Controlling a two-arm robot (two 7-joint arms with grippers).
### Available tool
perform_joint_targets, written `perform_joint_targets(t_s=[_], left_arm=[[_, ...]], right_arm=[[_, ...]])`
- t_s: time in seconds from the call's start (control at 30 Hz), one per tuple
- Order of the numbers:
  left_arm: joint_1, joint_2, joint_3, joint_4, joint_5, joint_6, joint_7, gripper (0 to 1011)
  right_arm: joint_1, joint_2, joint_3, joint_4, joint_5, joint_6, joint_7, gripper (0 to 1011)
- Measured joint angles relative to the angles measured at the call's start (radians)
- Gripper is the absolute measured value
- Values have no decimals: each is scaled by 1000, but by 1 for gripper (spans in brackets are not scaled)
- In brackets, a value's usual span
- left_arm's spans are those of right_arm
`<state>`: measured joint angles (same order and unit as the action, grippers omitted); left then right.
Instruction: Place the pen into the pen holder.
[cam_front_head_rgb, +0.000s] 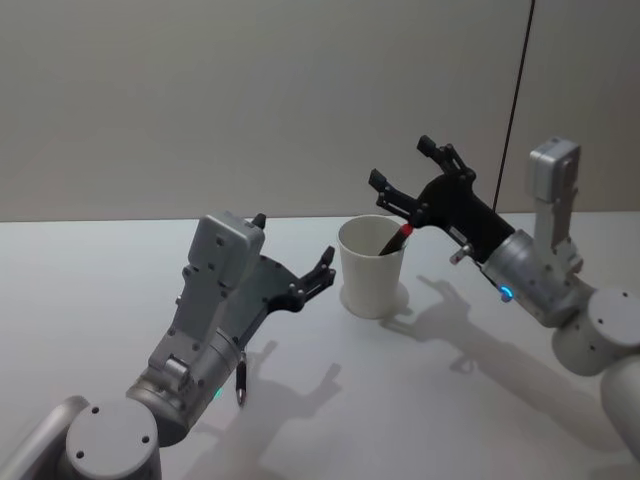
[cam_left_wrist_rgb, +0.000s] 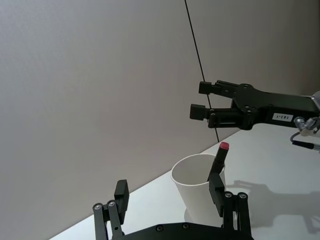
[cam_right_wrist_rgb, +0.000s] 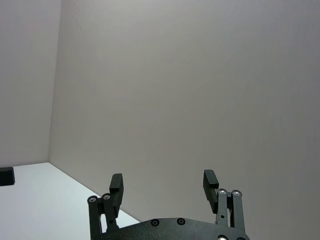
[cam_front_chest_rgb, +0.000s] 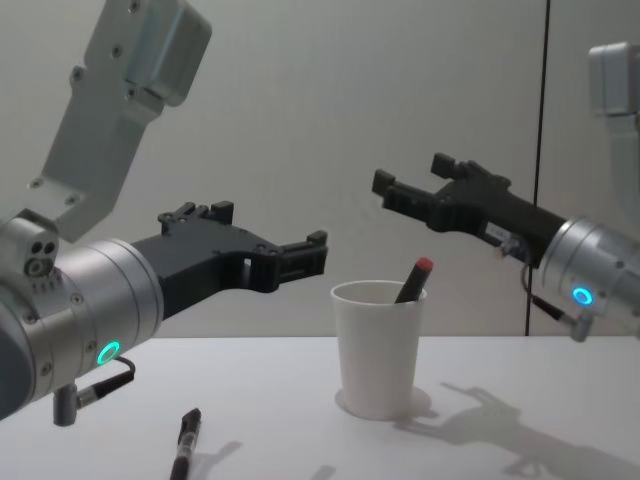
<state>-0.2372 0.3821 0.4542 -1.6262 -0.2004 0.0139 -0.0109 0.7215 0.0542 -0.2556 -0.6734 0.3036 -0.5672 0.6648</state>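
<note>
Pen (cam_front_head_rgb: 397, 238) leans inside white pen holder (cam_front_head_rgb: 372, 275); left claw (cam_front_head_rgb: 292, 242) and right claw (cam_front_head_rgb: 402, 162) spread empty.

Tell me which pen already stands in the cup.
The red-capped pen, leaning inside the white pen holder. The other, dark pen lies flat on the table, outside it.

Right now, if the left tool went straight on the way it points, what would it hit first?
Probably the cup, near its rim; the left tool points at it. Height is unclear, so it might pass just above.
</note>
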Motion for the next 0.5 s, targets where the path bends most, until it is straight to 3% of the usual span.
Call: perform_joint_targets(t_s=[0.5], left_arm=[[0,0,0,0,0,0,0,1001]], right_arm=[[-196,76,10,-362,-36,172,-109,1001]])
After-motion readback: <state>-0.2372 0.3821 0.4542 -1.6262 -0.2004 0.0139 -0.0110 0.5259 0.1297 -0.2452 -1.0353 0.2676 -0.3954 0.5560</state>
